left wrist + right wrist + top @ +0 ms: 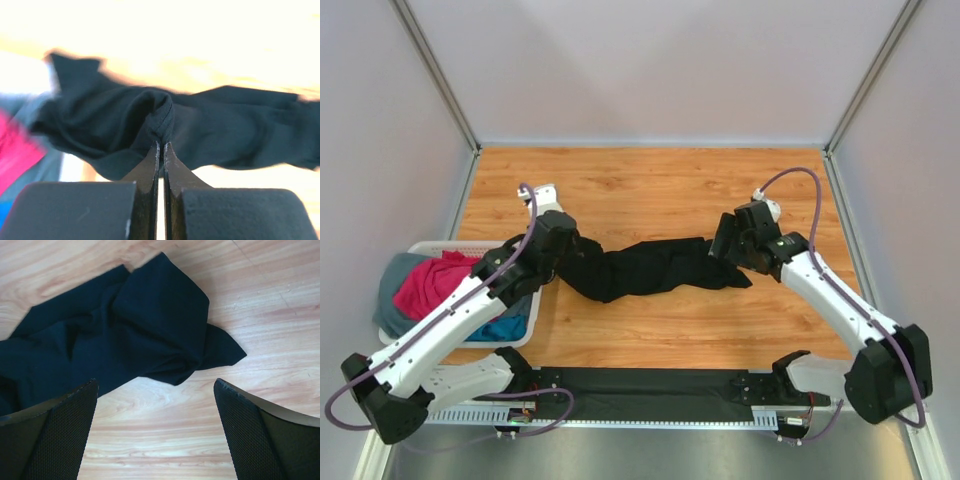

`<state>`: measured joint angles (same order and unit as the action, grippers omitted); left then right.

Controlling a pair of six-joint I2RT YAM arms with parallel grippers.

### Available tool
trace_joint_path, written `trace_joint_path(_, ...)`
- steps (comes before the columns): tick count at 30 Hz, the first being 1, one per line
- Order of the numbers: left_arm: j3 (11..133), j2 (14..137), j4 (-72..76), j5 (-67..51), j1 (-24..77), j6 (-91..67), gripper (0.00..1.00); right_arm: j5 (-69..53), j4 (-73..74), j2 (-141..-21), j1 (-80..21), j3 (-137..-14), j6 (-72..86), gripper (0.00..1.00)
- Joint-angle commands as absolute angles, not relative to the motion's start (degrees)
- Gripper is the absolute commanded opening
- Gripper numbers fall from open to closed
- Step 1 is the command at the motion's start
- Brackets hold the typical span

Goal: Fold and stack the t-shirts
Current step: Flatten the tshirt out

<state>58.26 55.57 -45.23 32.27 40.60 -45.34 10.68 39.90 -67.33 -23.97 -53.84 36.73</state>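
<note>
Pinching a puckered fold of limp black t-shirt [240, 125], left end effector [161, 146], right end effector [154, 383] gaping, probably clear of it.

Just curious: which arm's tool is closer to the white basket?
Left. The left tool pinches the black t-shirt beside the basket; the right tool hangs open at the shirt's far end.
</note>
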Motion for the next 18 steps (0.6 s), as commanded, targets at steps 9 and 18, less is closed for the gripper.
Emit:
trace_joint_path(9, 64.87, 69.87, -19.34, 26.29, 48.78, -31.2, 0.0, 16.68, 25.93, -79.7, -22.77, -50.36, 40.6, 0.91)
trace_joint_path(18, 60.74, 68.2, -20.39, 30.58, 48.78, -30.85, 0.0, 17.49, 19.33, -91.13, -20.66, -51.4, 39.11, 0.68)
